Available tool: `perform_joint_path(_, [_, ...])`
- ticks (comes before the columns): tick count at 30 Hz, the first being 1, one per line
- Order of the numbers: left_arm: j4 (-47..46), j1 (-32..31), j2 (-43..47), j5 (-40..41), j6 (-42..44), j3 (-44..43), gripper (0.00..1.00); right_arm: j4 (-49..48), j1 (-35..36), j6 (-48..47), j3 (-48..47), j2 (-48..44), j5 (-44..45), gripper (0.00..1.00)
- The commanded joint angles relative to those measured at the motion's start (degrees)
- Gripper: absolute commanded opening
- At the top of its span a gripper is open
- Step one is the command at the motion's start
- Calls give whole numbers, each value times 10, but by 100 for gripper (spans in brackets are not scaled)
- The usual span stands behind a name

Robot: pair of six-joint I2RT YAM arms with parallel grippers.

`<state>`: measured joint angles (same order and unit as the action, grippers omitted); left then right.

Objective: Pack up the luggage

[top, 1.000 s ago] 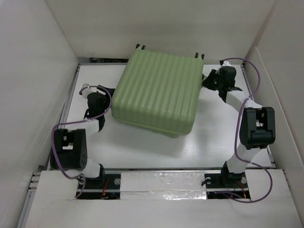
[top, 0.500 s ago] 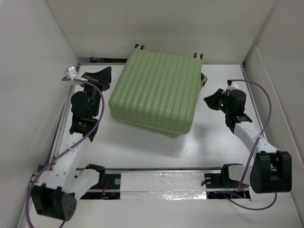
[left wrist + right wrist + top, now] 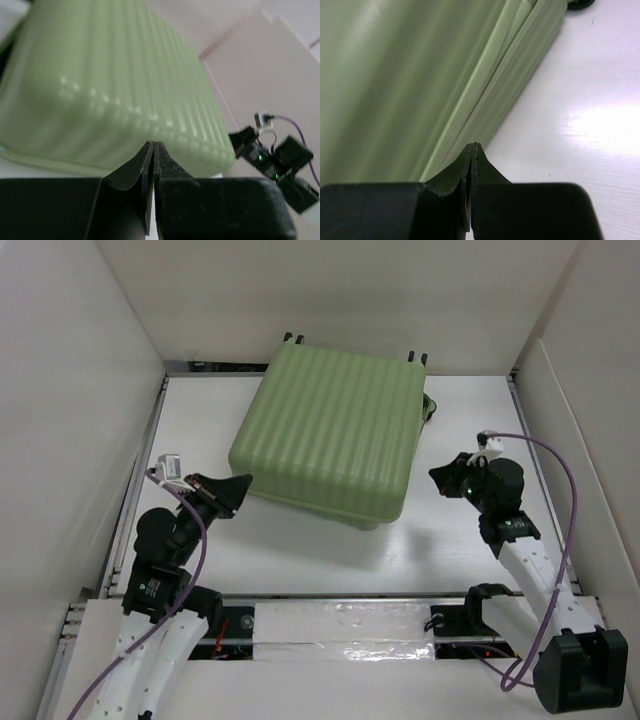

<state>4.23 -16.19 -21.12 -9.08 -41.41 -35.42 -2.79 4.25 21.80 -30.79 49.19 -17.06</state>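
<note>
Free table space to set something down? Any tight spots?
Free: table strip between luggage and arm bases; far-left patch between luggage and left wall. Tight: luggage's near corners, where left arm and right arm aim shut jaws.

The luggage (image 3: 330, 430) is lying on the table (image 3: 300, 550), toward its far middle; the left tool (image 3: 243, 483) is sitting just beside the luggage's near-left corner; the right tool (image 3: 436, 476) is sitting near its right side, apart from it.
</note>
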Motion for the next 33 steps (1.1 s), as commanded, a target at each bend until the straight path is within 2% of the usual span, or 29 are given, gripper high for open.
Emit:
perform_joint_path(1, [88, -2, 1, -113, 11, 37, 0, 26, 15, -33, 20, -14, -45, 0])
perform_joint_path(5, [59, -2, -39, -173, 20, 90, 0, -15, 21, -35, 53, -46, -99, 0])
perform_joint_path(8, [5, -2, -84, -212, 18, 123, 0, -6, 21, -44, 56, -55, -125, 0])
perform_joint_path(13, [-77, -2, -162, -218, 26, 133, 0, -12, 37, -47, 65, -43, -129, 0])
perform_joint_path(18, [-171, -7, -231, -183, 10, 104, 0, -41, 65, -43, 59, -9, -99, 0])
perform_joint_path(22, [-220, -7, -289, -160, 9, 88, 0, -115, 76, -40, 59, 8, -146, 0])
perform_joint_path(26, [-232, -49, -301, -86, 9, 78, 0, -129, 88, -47, 48, 23, -160, 0])
perform_joint_path(29, [-239, -60, -305, -39, 5, 67, 0, -131, 99, -53, 49, 26, -133, 0])
perform_joint_path(33, [-293, -60, -341, -28, -5, 48, 0, -177, 99, -44, 74, 50, -132, 1])
